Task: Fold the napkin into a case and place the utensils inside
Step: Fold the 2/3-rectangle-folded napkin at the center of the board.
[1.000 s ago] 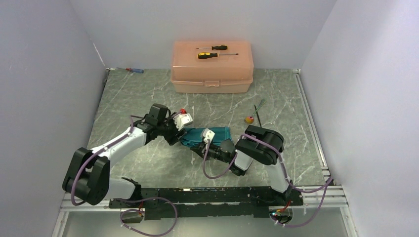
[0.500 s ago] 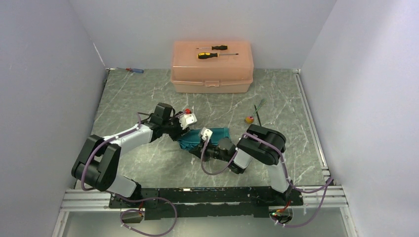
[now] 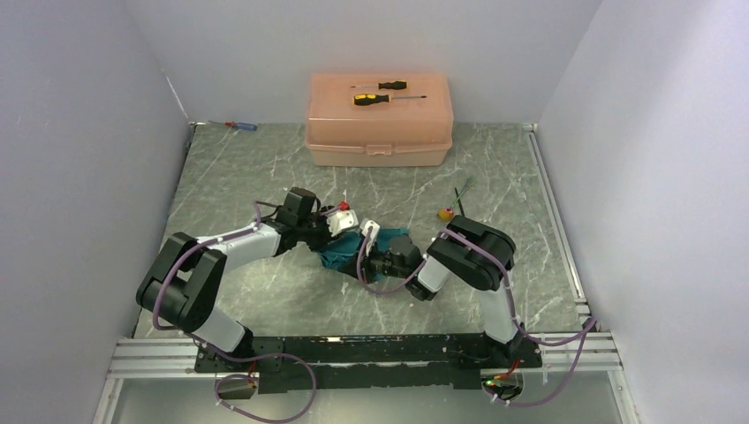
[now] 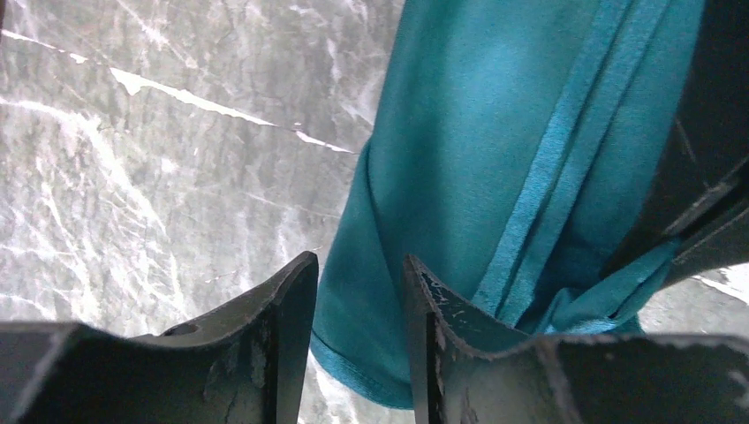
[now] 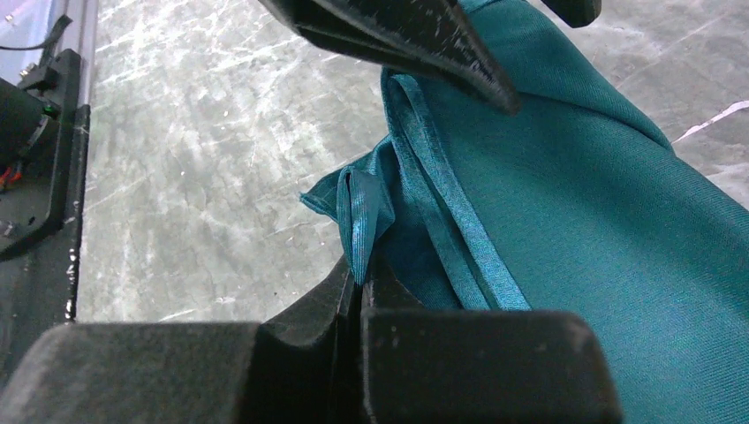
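My right claw (image 5: 358,274) is clamped shut on a bunched corner of the teal napkin (image 5: 601,203). My left claw (image 4: 358,263) stands apart, its two fingers straddling the napkin's rolled edge from the other side. The cloth lies in the middle of the marbled surface (image 3: 256,168), between both claws and well apart from the peach toolbox (image 3: 380,124). Since a second ago my left claw has slid in toward the right one and narrowed, and the napkin looks shorter and more bunched.
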### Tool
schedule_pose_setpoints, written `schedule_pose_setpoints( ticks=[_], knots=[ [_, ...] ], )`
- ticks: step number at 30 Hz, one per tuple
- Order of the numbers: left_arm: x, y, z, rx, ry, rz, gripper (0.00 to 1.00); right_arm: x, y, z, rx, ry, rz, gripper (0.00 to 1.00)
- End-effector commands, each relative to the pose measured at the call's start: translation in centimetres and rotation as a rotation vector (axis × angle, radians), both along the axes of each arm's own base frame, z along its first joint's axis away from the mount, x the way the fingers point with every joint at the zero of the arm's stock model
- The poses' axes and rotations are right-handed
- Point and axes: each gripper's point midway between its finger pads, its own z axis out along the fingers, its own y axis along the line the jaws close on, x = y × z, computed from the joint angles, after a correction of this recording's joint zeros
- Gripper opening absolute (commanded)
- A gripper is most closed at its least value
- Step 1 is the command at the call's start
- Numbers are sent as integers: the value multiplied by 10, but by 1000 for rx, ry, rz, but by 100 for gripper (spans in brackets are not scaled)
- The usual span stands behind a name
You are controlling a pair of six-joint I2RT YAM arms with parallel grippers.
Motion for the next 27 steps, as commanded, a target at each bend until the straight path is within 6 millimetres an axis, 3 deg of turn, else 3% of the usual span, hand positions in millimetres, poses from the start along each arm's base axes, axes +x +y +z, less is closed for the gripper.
schedule_pose_setpoints(
  ticks=[1,5,9,10,20,27],
  knots=[
    [6,0,-3,22,-42,-9,42,1,9,20,43,66,19,0],
    [-2,-2,-6,19,-14,-29,29,2,7,22,40,136,2,0],
    [-12,-3,-8,20,14,-47,5,6,4,27,65,207,-33,0],
    [-14,-3,-8,20,20,-49,3,8,3,29,71,226,-39,0],
    [-13,-7,6,-51,38,28,3,15,4,37,149,349,-67,0],
    [-16,-7,14,-71,39,33,3,26,-1,24,74,460,-130,0]
  ],
)
